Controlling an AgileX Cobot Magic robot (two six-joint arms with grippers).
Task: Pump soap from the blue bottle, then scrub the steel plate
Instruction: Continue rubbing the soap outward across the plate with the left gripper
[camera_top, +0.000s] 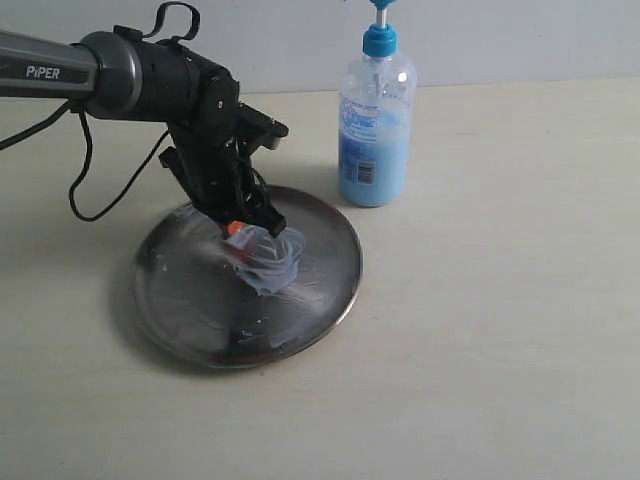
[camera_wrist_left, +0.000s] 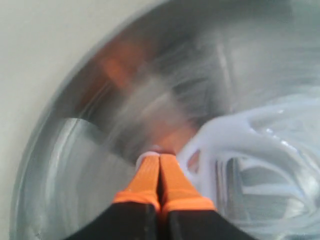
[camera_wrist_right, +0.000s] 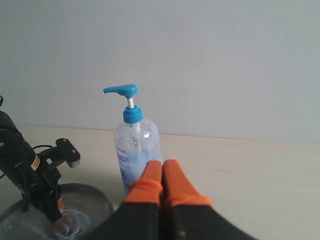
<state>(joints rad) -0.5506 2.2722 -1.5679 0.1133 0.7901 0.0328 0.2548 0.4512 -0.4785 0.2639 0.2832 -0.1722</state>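
A round steel plate, smeared with pale blue soap, is touched by the closed left gripper. A clear blue-topped pump bottle is placed just behind; the right gripper is shut.

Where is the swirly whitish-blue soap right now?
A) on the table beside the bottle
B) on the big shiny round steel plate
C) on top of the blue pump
B: the swirled whitish-blue soap smear lies on the big shiny round steel plate, right by the left claw.
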